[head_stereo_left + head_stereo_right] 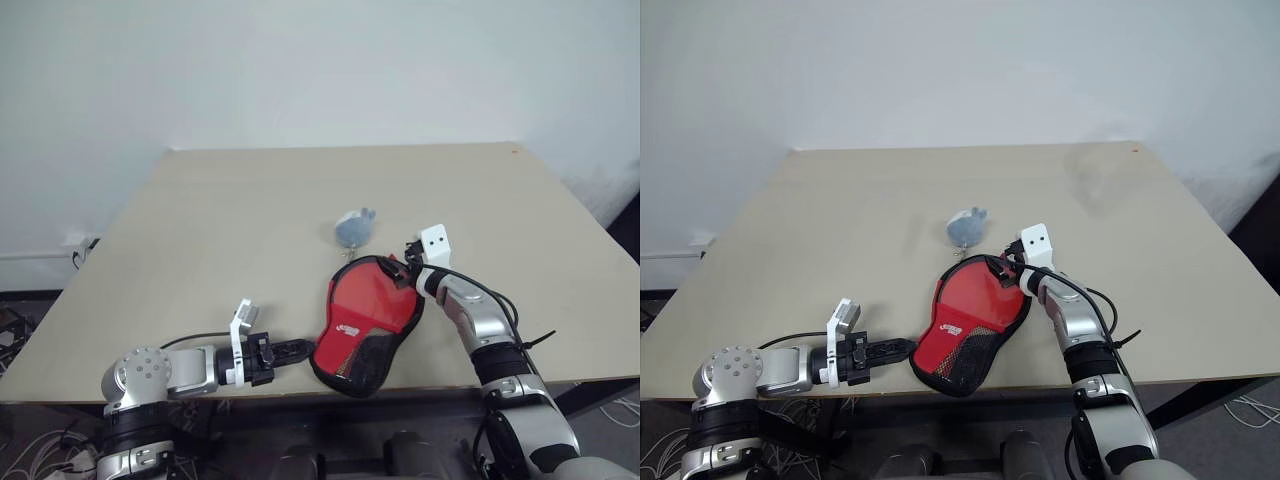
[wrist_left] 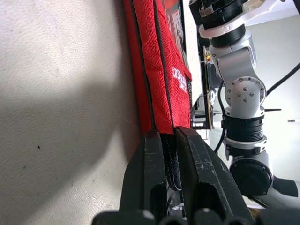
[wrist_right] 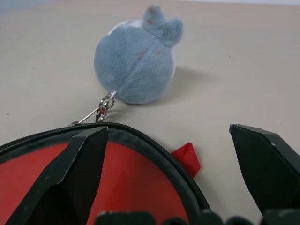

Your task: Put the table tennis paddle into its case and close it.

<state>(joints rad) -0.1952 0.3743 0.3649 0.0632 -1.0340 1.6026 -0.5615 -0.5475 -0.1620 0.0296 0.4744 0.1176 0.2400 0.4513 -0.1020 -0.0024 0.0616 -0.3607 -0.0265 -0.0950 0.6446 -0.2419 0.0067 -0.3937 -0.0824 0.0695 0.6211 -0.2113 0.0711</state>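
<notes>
The case (image 1: 372,368) lies flat near the table's front edge, its black zip rim (image 3: 154,150) around a red face. That red face with a small white mark is the case's own cover. My left gripper (image 1: 295,350) reaches in level from the left and is shut on the case's narrow end. In the left wrist view its fingers (image 2: 150,168) pinch a black edge of the case (image 2: 161,93). My right gripper (image 1: 400,262) stands open over the case's far rim. The case's grey-blue puff (image 3: 136,65) lies on its chain just beyond that rim.
The beige table (image 1: 250,210) stretches bare behind and to both sides of the case. The case's near end overhangs the table's front edge (image 1: 440,378). A white wall stands behind the table.
</notes>
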